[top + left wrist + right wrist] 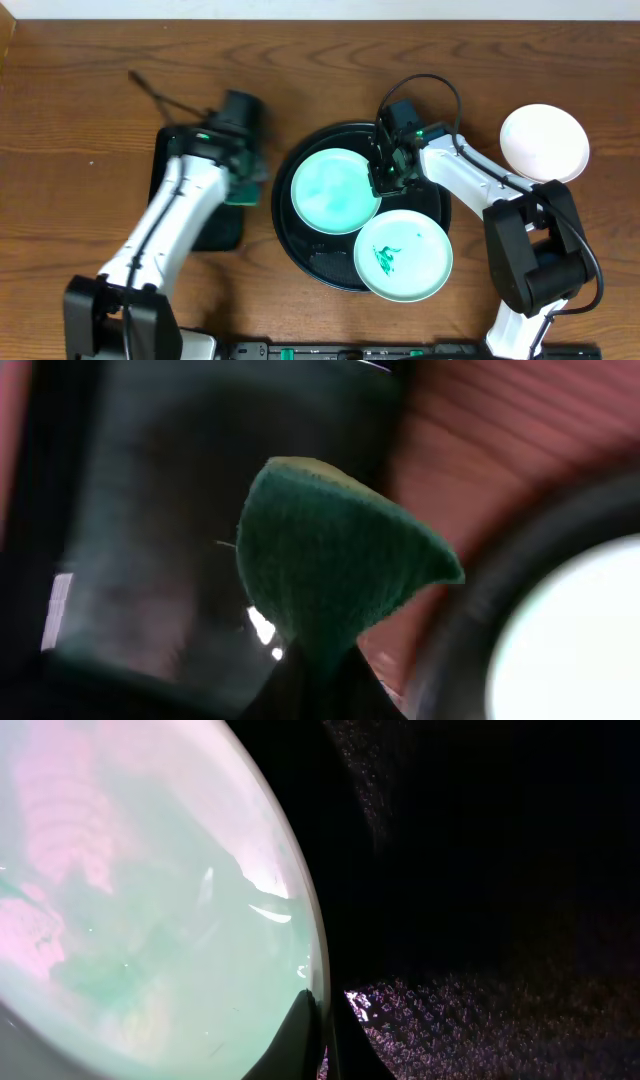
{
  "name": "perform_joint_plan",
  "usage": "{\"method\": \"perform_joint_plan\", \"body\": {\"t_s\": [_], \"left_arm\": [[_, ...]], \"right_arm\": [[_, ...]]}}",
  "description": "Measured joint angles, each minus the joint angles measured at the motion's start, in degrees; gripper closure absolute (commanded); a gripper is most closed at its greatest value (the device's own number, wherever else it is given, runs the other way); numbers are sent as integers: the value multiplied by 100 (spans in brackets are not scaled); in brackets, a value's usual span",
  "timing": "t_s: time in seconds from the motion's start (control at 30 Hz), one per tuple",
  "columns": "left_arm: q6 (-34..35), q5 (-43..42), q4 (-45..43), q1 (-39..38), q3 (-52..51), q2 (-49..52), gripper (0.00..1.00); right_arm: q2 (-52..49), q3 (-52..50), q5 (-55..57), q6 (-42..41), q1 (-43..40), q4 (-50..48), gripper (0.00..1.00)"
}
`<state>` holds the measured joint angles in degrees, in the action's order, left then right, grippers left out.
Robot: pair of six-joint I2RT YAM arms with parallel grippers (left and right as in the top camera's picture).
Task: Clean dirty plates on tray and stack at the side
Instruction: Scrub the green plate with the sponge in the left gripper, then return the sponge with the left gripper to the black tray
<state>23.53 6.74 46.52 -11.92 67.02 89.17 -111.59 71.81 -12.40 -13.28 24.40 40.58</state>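
Note:
The round black tray (300, 235) holds two mint green plates. One mint plate (334, 190) lies at its upper left; my right gripper (386, 172) is shut on its right rim, seen close in the right wrist view (150, 900), jaws (322, 1030). The other mint plate (403, 255), with a green smear, overhangs the tray's lower right rim. A white plate (544, 142) sits on the table at the far right. My left gripper (243, 178) is shut on a green sponge (330, 560) beside the tray's left rim.
A rectangular black tray (222, 225) lies under the left arm, left of the round tray. Wooden table (80, 120) all around. A black cable loops above the right wrist.

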Motion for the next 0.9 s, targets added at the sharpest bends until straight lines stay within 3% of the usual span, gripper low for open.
{"method": "perform_joint_plan", "body": {"t_s": [0.23, 0.53, 0.57, 0.63, 0.67, 0.9], "left_arm": [[-376, -295, -136, 1244, 0, 240, 93], [-669, -802, -162, 1663, 2, 1388, 92], [-688, -833, -170, 1661, 2, 1460, 89], [-702, -874, -197, 1659, 2, 1499, 69], [-708, -898, -205, 1659, 2, 1499, 65], [-732, -966, -197, 1659, 2, 1497, 62]], "right_arm": [[0, 0, 42, 50, 2, 11, 99], [48, 9, 223, 98, 28, 155, 99], [74, 7, 282, 114, 31, 208, 99], [153, 4, 437, 138, 33, 275, 99], [223, 4, 540, 160, 33, 297, 99], [1191, -11, 1244, 372, 33, 337, 99]]}}
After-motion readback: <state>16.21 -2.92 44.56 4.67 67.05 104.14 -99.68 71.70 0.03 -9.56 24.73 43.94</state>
